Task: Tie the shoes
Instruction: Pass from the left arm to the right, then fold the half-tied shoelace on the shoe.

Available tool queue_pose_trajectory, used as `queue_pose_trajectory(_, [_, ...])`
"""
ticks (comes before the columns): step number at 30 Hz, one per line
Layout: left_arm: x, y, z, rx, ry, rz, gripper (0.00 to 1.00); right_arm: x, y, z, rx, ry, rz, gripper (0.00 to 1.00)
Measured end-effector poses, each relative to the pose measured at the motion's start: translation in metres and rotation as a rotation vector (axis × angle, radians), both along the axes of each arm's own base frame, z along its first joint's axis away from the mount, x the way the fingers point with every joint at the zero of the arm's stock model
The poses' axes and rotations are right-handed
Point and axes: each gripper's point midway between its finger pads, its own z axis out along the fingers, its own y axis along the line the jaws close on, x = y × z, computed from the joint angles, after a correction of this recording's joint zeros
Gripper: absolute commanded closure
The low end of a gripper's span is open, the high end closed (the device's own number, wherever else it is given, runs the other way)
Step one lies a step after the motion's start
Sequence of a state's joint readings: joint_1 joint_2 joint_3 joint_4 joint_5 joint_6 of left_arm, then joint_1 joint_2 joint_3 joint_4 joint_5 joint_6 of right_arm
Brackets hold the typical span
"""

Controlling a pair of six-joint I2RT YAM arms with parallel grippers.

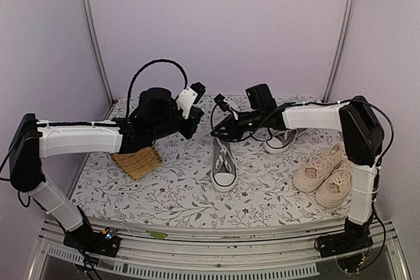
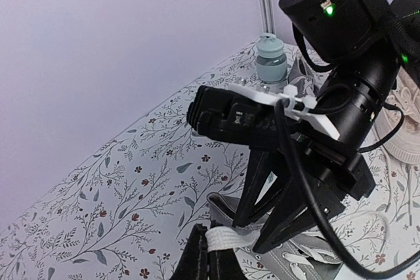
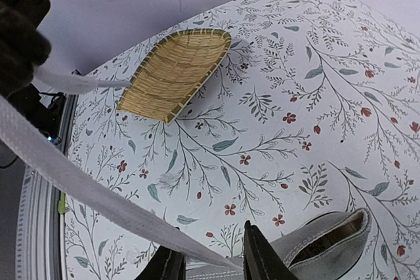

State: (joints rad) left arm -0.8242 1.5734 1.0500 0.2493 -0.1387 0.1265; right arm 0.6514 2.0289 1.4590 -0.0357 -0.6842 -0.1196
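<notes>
Left jaws pressed together, pinching white lace (image 2: 222,239) of grey shoe (image 1: 224,165) mid-surface. Right jaws half spread, lace strand running between them, not gripped yet by the look of it. Step: drawing laces out for the knot, early days imo. Next: right needs a clean pinch, then cross over. Second grey shoe (image 1: 281,141) and cream pair (image 1: 326,175) sit at right. Basket (image 1: 136,160) at left, out of the way. Arms crowd each other over the shoe.

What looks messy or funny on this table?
One grey shoe sits mid-table, its white lace pulled out long; the other grey shoe lies apart, farther back, partly behind the right arm. The cream pair sits neatly together.
</notes>
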Motion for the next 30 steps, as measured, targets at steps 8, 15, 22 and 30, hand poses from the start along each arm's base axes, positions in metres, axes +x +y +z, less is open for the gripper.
queue_pose_trajectory(8, [0.0,0.0,0.0,0.0,0.0,0.0,1.0,0.013,-0.009,0.002,0.013,0.001,-0.032,0.99])
queue_pose_trajectory(15, [-0.012,0.008,-0.046,0.042,0.052,-0.014,1.0,0.017,-0.014,0.002,0.018,0.021,-0.051,0.99])
queue_pose_trajectory(22, [-0.045,-0.016,-0.142,0.137,0.196,-0.147,0.95,0.014,-0.022,-0.012,0.017,0.074,-0.064,0.99])
queue_pose_trajectory(30, [-0.084,-0.045,-0.158,0.185,0.189,-0.407,0.11,0.01,-0.022,-0.01,0.047,0.076,-0.032,0.99])
